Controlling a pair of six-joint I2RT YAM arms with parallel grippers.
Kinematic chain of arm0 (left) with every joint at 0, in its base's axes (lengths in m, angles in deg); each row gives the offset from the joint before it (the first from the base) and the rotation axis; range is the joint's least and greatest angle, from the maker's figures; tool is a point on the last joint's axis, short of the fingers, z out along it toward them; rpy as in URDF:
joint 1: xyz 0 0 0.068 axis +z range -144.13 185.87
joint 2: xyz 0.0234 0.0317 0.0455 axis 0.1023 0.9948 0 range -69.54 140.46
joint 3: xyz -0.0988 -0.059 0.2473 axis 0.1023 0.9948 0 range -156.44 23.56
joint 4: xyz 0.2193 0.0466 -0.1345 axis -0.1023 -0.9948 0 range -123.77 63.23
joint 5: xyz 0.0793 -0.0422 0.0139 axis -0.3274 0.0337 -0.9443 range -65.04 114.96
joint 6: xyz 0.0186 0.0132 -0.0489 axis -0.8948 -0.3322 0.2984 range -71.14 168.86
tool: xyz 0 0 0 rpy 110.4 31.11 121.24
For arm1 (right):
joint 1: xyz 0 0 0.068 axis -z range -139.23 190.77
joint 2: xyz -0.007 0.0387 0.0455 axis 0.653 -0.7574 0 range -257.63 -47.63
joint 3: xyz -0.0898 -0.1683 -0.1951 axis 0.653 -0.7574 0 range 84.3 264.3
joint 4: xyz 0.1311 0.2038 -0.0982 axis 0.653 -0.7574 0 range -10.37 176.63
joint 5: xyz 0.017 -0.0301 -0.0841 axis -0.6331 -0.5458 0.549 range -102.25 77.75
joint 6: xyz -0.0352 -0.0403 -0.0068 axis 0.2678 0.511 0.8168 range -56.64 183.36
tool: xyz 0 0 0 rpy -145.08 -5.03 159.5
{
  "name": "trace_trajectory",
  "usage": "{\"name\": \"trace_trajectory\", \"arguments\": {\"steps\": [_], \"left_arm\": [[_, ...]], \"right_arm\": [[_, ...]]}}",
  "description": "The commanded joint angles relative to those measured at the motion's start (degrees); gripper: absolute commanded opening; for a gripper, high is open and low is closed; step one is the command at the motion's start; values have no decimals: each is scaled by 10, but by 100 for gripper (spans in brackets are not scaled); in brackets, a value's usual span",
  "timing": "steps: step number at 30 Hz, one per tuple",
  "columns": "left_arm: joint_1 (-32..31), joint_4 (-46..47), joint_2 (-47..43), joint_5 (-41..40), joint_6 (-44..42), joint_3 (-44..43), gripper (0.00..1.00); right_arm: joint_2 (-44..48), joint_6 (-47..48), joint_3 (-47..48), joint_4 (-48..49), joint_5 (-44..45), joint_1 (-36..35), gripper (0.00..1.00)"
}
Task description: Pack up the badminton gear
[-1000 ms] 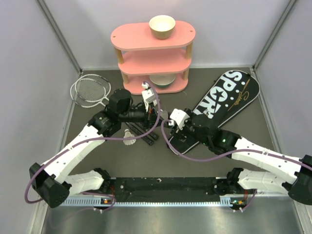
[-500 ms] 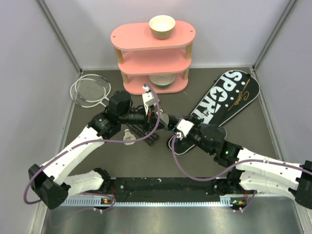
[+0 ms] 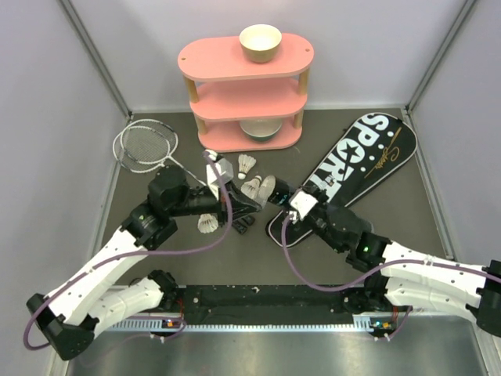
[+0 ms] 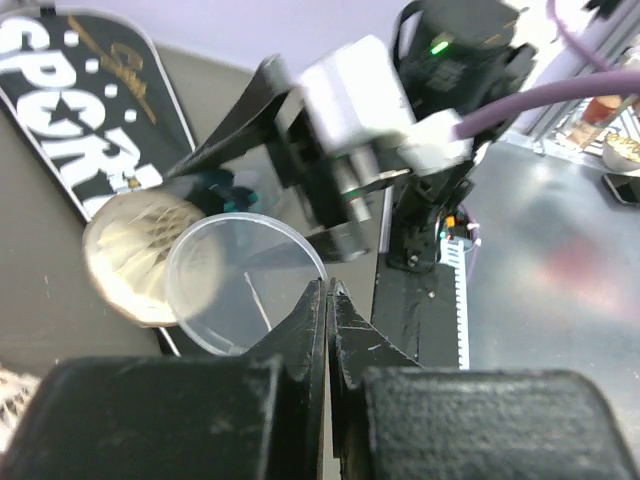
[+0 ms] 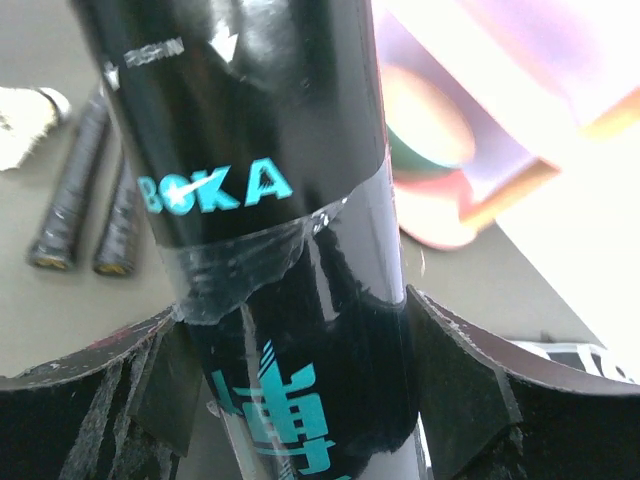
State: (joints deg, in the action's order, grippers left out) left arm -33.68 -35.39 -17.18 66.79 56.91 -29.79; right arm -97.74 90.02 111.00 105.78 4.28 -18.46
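Note:
My right gripper (image 3: 286, 200) (image 5: 290, 320) is shut on the black tube (image 3: 277, 192) (image 5: 270, 190), lettered in teal. The tube's mouth points left, with a white shuttlecock (image 3: 252, 188) (image 4: 128, 255) at it. My left gripper (image 3: 237, 206) (image 4: 328, 288) is shut, its tips pinching the rim of a clear round lid (image 4: 243, 288) just off the tube's mouth. Three more shuttlecocks lie on the table, one (image 3: 248, 163) by the shelf, one just behind the tube's mouth and one (image 3: 207, 223) under my left wrist. The rackets (image 3: 145, 146) lie at the left, handles (image 3: 243, 225) (image 5: 88, 205) towards the middle. The SPORT bag (image 3: 354, 166) (image 4: 85, 110) lies at the right.
A pink three-tier shelf (image 3: 246, 94) stands at the back centre, with one cream bowl (image 3: 260, 42) on top and another (image 3: 259, 129) on its lowest tier. Grey walls close in the table on the left, back and right.
My left arm has risen and turned a little, its tips still by the tube's mouth, uncovering the shuttlecock by the shelf. My right arm has held the tube almost in place.

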Motion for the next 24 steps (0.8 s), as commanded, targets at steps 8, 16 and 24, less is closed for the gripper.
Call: {"name": "trace_trajectory", "arguments": {"steps": [8, 16, 24], "left_arm": [[6, 53, -21, -8, 10, -4, 0], [31, -63, 30, -220, 75, -47, 0], [141, -82, -47, -277, 256, 91, 0]], "right_arm": [[55, -55, -31, -50, 101, 11, 4], [62, -56, -4, -73, 141, 12, 6], [77, -85, 48, -146, 86, 12, 7]]}}
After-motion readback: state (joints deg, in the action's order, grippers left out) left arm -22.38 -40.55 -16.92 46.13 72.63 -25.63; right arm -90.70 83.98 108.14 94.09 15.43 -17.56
